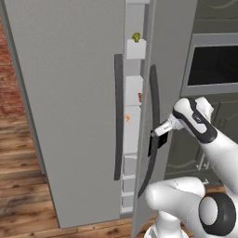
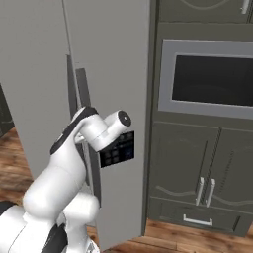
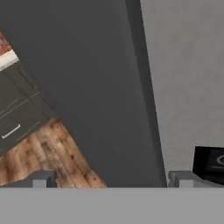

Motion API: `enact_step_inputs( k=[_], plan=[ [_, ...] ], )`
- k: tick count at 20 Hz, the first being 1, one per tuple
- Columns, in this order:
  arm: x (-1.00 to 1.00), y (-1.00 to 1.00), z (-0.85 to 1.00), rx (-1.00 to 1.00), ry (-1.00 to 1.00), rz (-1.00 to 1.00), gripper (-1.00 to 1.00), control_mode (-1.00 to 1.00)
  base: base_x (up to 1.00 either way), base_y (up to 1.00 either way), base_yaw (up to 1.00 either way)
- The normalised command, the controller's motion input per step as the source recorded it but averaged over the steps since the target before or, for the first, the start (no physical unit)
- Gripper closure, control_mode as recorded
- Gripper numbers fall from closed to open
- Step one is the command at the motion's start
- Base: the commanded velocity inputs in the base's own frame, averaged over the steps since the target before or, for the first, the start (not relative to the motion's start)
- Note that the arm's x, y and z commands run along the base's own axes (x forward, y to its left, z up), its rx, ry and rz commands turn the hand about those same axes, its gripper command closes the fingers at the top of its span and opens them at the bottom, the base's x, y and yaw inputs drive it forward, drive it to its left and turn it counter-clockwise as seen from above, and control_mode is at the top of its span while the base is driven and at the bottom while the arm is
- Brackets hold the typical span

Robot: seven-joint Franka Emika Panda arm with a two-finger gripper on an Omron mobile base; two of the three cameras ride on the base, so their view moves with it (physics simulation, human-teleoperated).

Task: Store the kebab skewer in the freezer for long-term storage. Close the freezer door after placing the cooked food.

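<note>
Hand [image 3: 109,180] spread wide beside freezer door [image 2: 116,74] edge.

White arm rises from the base, elbow bent, forearm reaching up and forward, dark-jointed wrist turned sideways toward the tall grey panel ahead. In the left base view the tool [image 1: 157,135] sits at the wrist end, white body visible beside the door handle. In the hand view the tool [image 3: 112,178] has jaws spread wide, two grey fingertips [image 3: 40,179] far apart at the bottom edge, nothing between them.
</note>
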Motion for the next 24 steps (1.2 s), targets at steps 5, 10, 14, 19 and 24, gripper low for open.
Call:
enact_step_inputs(
  k=[5,10,14,19,24],
  plan=[
    [0.37,0.58,0.0,-0.05,0.05,-0.17,-1.0,-1.0,0.0,0.0,0.0],
    [0.13,0.36,0.0,-0.08,0.0,-0.15,-1.0,-1.0,0.0,0.0,0.0],
    [0.03,0.23,0.06,-0.05,0.0,-0.17,-1.0,-1.0,0.0,0.0,0.0],
    [0.08,0.18,0.33,-0.11,0.0,-0.19,-1.0,-1.0,0.0,0.0,0.0],
    [0.31,0.0,0.46,-0.14,0.02,-0.12,-1.0,-1.0,0.0,0.0,0.0]
  ],
)
